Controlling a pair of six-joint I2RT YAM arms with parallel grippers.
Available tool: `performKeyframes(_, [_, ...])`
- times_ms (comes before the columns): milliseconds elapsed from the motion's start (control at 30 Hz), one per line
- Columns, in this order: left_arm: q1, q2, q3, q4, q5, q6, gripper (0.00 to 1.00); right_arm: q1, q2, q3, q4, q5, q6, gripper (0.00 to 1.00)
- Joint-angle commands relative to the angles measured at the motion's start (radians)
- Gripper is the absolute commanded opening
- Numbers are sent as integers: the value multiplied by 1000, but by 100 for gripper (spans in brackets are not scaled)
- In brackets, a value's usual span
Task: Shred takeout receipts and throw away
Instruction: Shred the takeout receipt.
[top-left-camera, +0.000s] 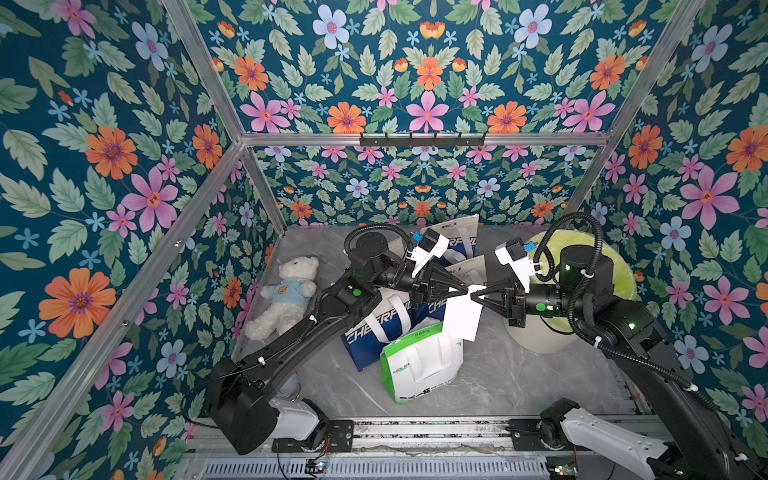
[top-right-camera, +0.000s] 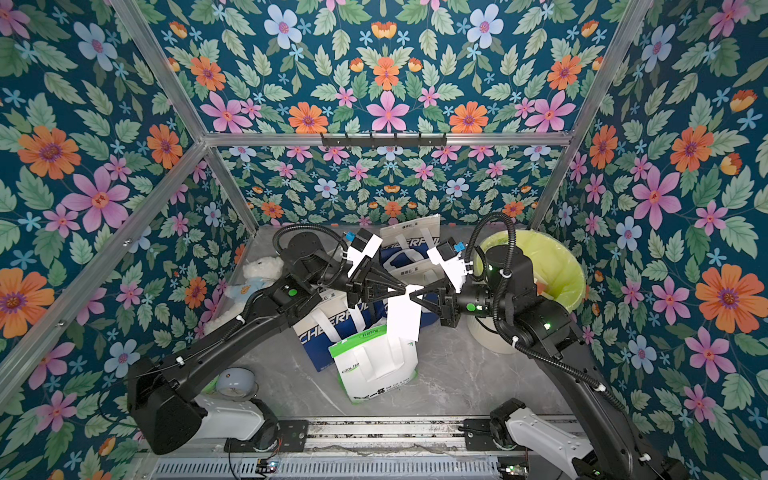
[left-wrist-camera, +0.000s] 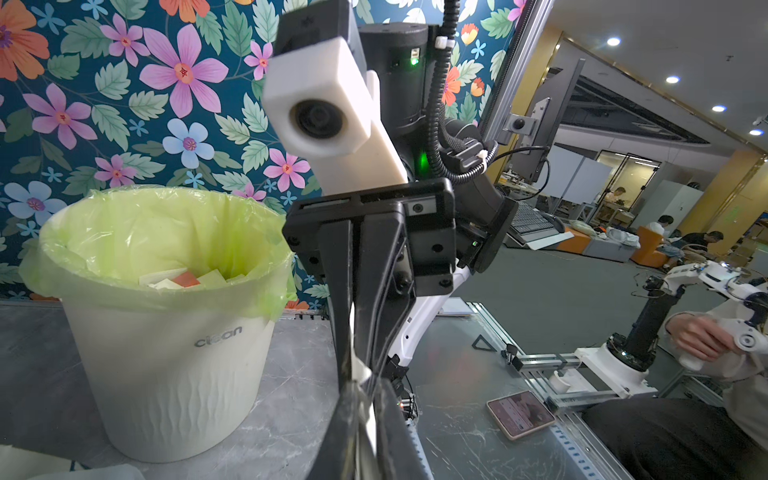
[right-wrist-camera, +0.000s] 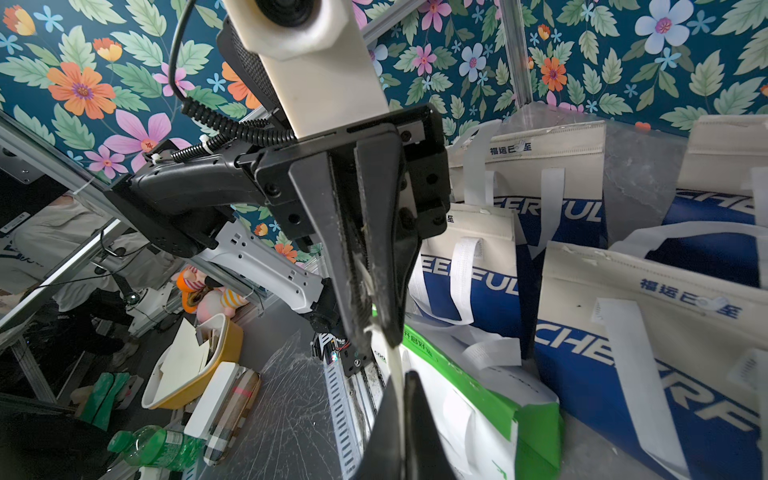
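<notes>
The left tool and the right tool meet tip to tip. Each one is pinched shut on the top edge of the same white receipt. The paper hangs down in the air between them, over the green-and-white bag on the bench. Blue-and-white bags are beside it. The bin is near the right tool, and it has a green liner.
</notes>
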Motion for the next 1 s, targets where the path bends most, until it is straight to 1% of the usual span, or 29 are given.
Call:
performKeyframes(0, [1,-4,5,-10,-10,18,7,0,1,1,13,3,-9,0])
performKeyframes(67, [1,-5,6,-16,-15,19,0,1,3,1,15,4,-8,0])
performKeyframes(100, [1,-5,9,-27,-18,28,0,1,4,3,17,13,-5,0])
performKeyframes(167, [1,-7,15,-58,-21,49,0,1,0,1,26,25,1,13])
performKeyframes(200, [1,-8,16,-70,-24,56,0,1,-3,-3,38,34,5,24])
performKeyframes(233, [1,-11,18,-78,-26,61,0,1,-8,-9,55,46,8,31])
performKeyframes(267, [1,-11,16,-81,-26,63,0,0,-12,-14,68,51,12,32])
performKeyframes(300, [1,-10,16,-83,-26,62,0,0,-14,-15,81,56,15,31])
performKeyframes(400, [1,-11,15,-89,-28,63,0,1,-10,-7,96,62,18,24])
performKeyframes(467, [-1,-12,12,-90,-31,63,0,1,1,3,99,49,21,18])
performKeyframes(567, [-3,-12,11,-92,-39,66,0,0,19,17,105,29,29,13])
performKeyframes(667, [-6,-7,13,-92,-48,67,0,1,31,23,111,7,42,9])
performKeyframes(800, [-6,-10,16,-96,-62,75,0,-1,42,23,95,-3,52,0])
performKeyframes(900, [-6,-20,15,-108,-83,97,0,0,44,16,84,22,80,0])
performKeyframes(967, [-7,-31,9,-108,-107,122,0,1,52,21,67,62,114,0])
